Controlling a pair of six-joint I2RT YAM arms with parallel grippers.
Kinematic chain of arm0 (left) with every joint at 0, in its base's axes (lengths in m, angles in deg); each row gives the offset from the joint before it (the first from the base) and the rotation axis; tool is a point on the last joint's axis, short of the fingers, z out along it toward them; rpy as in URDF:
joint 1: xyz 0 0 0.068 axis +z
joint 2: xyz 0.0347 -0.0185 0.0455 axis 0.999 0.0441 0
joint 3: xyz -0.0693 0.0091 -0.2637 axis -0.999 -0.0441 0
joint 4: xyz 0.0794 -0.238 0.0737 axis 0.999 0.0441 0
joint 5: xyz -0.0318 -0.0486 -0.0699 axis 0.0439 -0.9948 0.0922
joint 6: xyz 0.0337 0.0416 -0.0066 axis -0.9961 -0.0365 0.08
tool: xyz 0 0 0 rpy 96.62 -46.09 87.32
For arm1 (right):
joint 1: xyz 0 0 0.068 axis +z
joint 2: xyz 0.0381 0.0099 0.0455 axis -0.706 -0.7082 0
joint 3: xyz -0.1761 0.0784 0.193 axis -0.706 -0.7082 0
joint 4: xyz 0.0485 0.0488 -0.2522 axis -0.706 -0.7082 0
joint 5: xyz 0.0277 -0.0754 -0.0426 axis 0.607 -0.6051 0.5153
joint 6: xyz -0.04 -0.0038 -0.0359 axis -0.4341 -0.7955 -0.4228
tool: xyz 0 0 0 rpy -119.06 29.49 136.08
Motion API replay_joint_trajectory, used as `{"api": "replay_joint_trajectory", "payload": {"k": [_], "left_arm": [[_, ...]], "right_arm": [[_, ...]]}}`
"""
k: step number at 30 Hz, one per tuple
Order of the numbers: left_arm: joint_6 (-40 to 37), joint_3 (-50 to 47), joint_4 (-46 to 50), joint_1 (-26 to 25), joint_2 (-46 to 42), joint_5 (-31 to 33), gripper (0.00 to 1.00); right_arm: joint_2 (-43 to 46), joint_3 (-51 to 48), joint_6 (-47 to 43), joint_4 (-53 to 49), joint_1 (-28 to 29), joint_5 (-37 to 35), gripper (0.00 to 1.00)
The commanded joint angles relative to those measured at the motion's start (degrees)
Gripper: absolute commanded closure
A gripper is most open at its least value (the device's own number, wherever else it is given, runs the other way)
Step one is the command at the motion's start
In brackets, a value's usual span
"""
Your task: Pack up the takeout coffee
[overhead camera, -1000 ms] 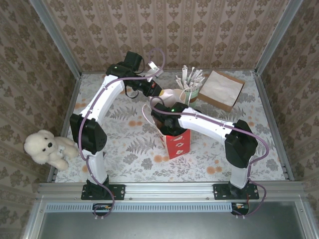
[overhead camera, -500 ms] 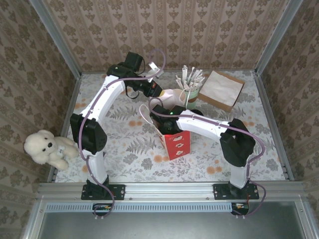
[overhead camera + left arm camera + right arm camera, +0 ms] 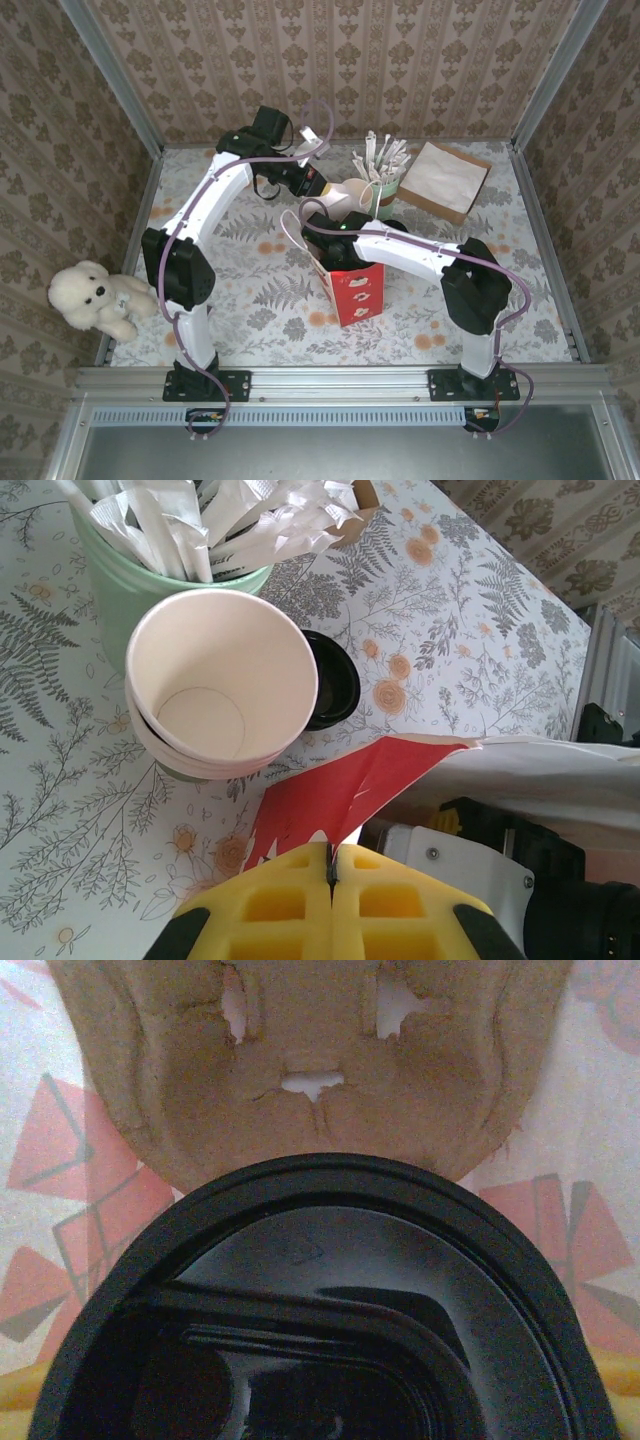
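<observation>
Red gift bag (image 3: 355,290), its rim pinched in the fully closed left gripper (image 3: 330,858); the right gripper (image 3: 320,1405) reaches inside it, jaws spread wide on the takeout coffee's black lid (image 3: 330,1290). Empty paper cups stand on the table (image 3: 480,630), just behind the bag and against the stick-filled green cup (image 3: 115,590). The step probably calls for a taut rim and a clear bag mouth; no legible writing appears.

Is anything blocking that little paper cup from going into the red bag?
Yes. The right arm reaches down into the gift bag's mouth, taking up the opening. The empty paper cup stands outside on the table, beside a black disc. The left tool, shut, seems pinched on the bag's red edge.
</observation>
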Motion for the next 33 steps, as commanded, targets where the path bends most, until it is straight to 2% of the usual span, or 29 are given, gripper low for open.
{"api": "replay_joint_trajectory", "payload": {"k": [1,5,11,17,19,25,33], "left_arm": [[2.3,0.1,-3.1,0.9,-3.1,4.4,1.0],[3.4,0.3,-2.3,0.9,-3.0,7.2,1.0],[4.1,0.4,-2.4,0.9,-3.4,8.0,1.0],[6.0,-0.3,-3.8,0.9,-4.7,5.3,1.0],[6.4,-1.0,-4.6,-0.8,-5.3,5.3,1.0],[8.9,-2.1,-8.0,-1.1,-7.5,6.4,1.0],[11.5,-7.5,-14.6,-1.6,-12.4,1.5,1.0]], "right_arm": [[-1.3,-0.5,1.0,-11.7,1.1,6.0,0.51],[0.6,-0.8,1.7,-10.7,0.7,5.7,0.51],[3.5,-0.9,2.0,-8.2,0.2,5.5,0.5],[4.3,0.5,1.1,-7.2,0.0,4.4,0.48],[3.7,0.9,0.6,-7.5,0.1,4.5,0.47],[1.7,1.6,-1.0,-6.6,0.2,2.0,0.45],[-1.1,4.5,0.0,-5.0,0.2,2.6,0.44]]}}
